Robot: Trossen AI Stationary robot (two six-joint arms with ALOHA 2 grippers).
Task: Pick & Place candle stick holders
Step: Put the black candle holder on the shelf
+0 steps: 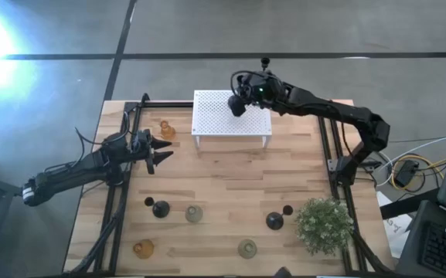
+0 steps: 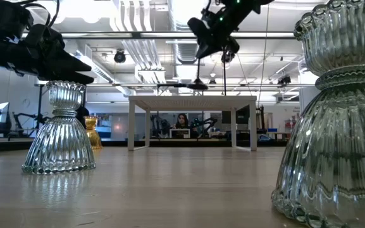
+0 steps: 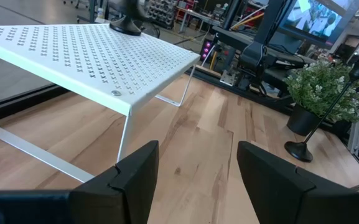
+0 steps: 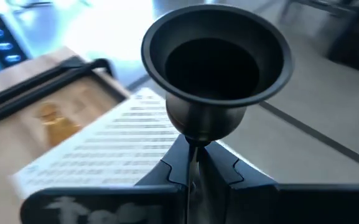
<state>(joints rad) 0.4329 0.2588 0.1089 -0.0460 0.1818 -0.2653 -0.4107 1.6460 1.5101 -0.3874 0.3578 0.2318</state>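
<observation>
My right gripper (image 1: 240, 100) hangs over the white perforated rack (image 1: 233, 113), shut on a black candle stick holder (image 4: 215, 68). The holder's round base (image 2: 198, 84) shows a little above the rack top. My left gripper (image 1: 163, 150) stands open at the table's left, touching nothing. An amber holder (image 1: 166, 130) stands left of the rack. Near the front stand two black holders (image 1: 161, 208) (image 1: 275, 221), two pale green ones (image 1: 195, 214) (image 1: 247, 248) and an amber one (image 1: 144, 249). My right gripper pinches the black holder's thin stem just under its cup (image 4: 196, 138) between its two fingers. The fingers slant downward over the rack. The holder stands about upright in the hold, cup up, its stem and base hanging below the fingers, clear of the rack in the low view.
A bushy green plant (image 1: 325, 224) stands at the front right corner, with a black holder (image 3: 303, 149) beside it. Dark rails (image 1: 327, 147) run along the table's left and right sides. Bare wood lies between the rack and the front row.
</observation>
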